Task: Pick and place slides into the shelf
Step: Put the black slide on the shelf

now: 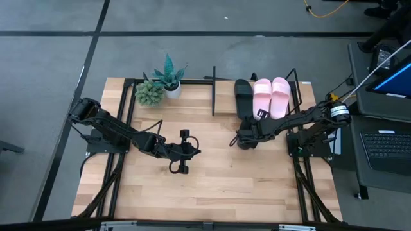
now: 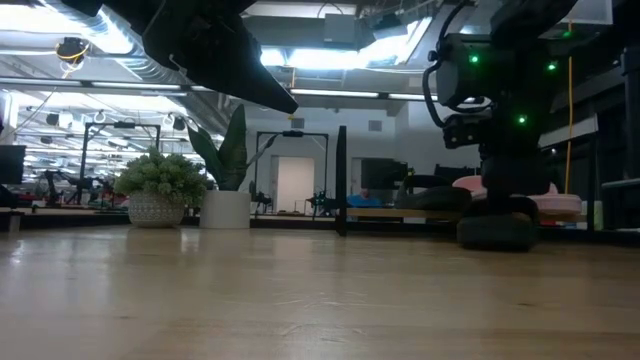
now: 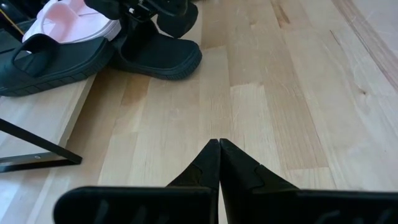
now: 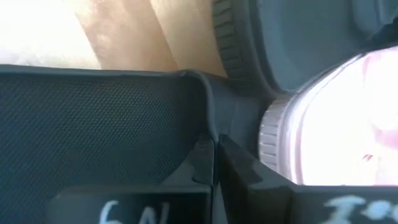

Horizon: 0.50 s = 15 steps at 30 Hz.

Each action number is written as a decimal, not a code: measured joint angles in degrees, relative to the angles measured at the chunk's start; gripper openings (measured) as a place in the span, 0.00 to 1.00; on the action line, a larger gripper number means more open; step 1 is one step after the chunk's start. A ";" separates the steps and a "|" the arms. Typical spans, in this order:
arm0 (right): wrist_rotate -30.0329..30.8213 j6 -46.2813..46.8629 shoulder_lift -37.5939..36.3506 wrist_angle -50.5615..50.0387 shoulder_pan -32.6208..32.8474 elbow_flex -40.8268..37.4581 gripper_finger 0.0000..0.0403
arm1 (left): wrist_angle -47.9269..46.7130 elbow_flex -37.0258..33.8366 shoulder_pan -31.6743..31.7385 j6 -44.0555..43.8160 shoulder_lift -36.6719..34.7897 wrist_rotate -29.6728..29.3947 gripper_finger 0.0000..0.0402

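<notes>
Right gripper (image 1: 244, 137), right of centre in the high view, is pinched shut on the fourth slide (image 1: 246, 139), a black one, on the desk (image 1: 212, 179) just in front of the shelf (image 1: 213, 96). Three slides already lie on the shelf at upper right: one black slide (image 1: 243, 96) and two pink slides (image 1: 271, 96) beside it. By my judgement, only lifting this last one into place remains. Left gripper (image 1: 182, 151), its jaws shut and empty, waits left of centre.

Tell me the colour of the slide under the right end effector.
Matte black slide, clearest in the left wrist view.
</notes>
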 joint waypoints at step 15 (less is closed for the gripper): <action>-4.94 0.48 0.02 0.37 5.55 4.65 0.02 | 0.00 0.00 0.00 0.00 -0.02 -0.02 0.00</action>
